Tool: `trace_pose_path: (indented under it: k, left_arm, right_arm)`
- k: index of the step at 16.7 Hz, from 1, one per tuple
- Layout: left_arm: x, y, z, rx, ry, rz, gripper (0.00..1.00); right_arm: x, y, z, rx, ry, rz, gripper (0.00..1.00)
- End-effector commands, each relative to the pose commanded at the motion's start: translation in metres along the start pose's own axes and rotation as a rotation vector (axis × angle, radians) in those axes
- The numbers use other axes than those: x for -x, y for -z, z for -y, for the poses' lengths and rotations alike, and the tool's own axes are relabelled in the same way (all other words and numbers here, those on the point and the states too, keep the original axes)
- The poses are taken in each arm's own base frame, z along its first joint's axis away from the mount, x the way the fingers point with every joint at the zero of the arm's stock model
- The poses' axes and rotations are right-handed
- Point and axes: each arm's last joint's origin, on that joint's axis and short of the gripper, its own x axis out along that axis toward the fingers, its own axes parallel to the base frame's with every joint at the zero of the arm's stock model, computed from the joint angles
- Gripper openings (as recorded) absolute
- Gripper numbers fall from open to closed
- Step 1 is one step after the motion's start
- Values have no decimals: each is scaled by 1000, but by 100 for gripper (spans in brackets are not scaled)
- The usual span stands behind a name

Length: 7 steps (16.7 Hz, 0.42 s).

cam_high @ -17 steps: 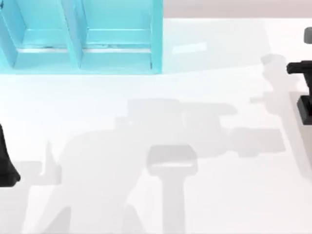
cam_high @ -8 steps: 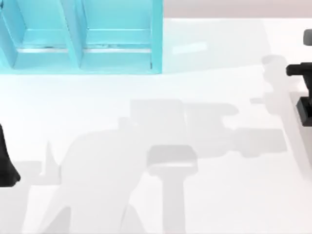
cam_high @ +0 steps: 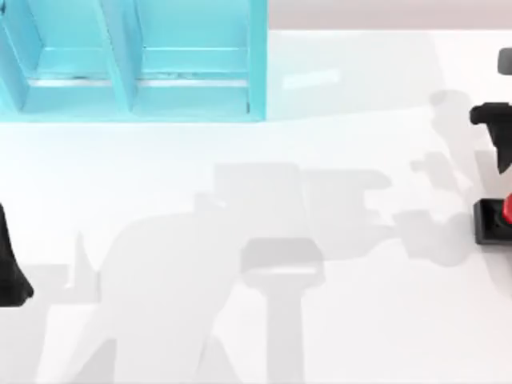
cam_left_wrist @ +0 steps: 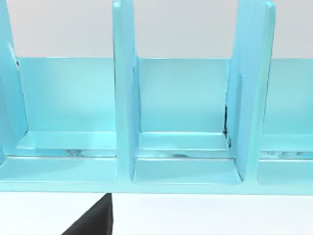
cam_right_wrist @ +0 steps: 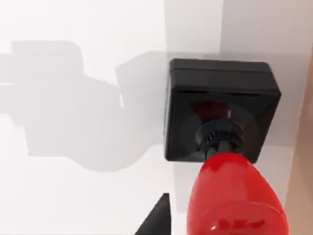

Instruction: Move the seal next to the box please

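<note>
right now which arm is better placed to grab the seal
Right. The seal stands at the table's right edge, just below the right end effector. The left arm sits at the far left edge.

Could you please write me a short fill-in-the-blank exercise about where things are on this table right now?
1. The seal stands at the top view's ____ edge.
2. Its knob is ____ in colour.
3. The seal's square base is ____.
4. The box has ____ walls.

Missing words: right; red; black; blue
</note>
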Motion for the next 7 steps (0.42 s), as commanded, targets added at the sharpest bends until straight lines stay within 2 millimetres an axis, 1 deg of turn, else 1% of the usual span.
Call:
trace_pose_path:
  k: [1,2,7]
  left_arm:
    - [0,0,0,0,0,0,100]
    - [0,0,0,0,0,0,100]
    - [0,0,0,0,0,0,100]
  right_arm:
    - [0,0,0,0,0,0,98]
    - [0,0,0,0,0,0,100]
    - [0,0,0,0,0,0,100]
